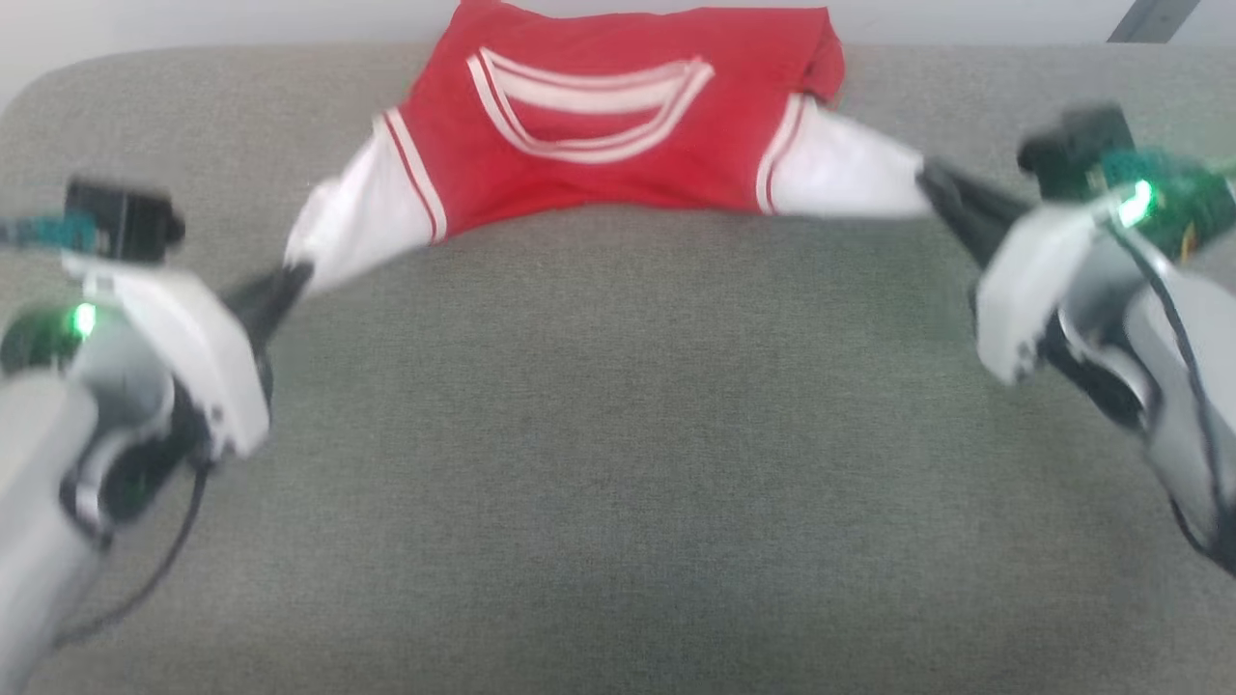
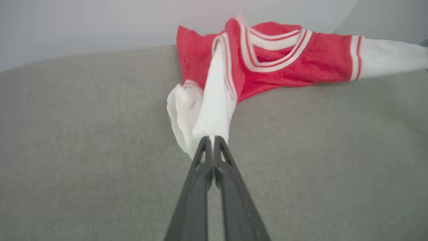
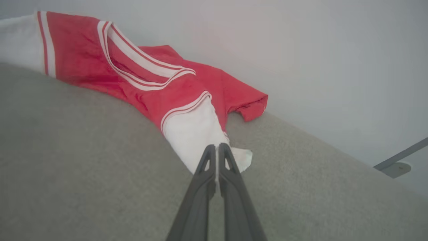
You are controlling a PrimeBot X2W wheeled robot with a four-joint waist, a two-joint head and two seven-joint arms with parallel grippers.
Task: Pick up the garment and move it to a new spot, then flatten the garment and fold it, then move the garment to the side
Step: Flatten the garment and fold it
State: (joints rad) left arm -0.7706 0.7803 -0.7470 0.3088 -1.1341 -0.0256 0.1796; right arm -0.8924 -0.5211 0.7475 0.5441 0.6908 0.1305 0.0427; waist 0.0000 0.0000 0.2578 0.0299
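The garment point(image 1: 618, 125) is a red jersey T-shirt with white sleeves and a striped neckline, held up by its sleeves near the far edge of the grey surface with its lower part hanging over the back. My left gripper point(image 1: 293, 275) is shut on the end of the left white sleeve point(image 2: 214, 107). My right gripper point(image 1: 932, 179) is shut on the end of the right white sleeve point(image 3: 194, 134). Both sleeves are pulled outward and toward me, so the shirt point(image 2: 284, 63) stretches between the two grippers point(image 2: 211, 138) point(image 3: 215, 146). The chest lettering is hidden.
The grey fabric-covered surface point(image 1: 618, 463) spreads wide in front of the shirt, with rounded far corners. A pale wall point(image 3: 317, 50) rises right behind its far edge. A grey bracket or stand foot point(image 3: 398, 165) shows past the right side.
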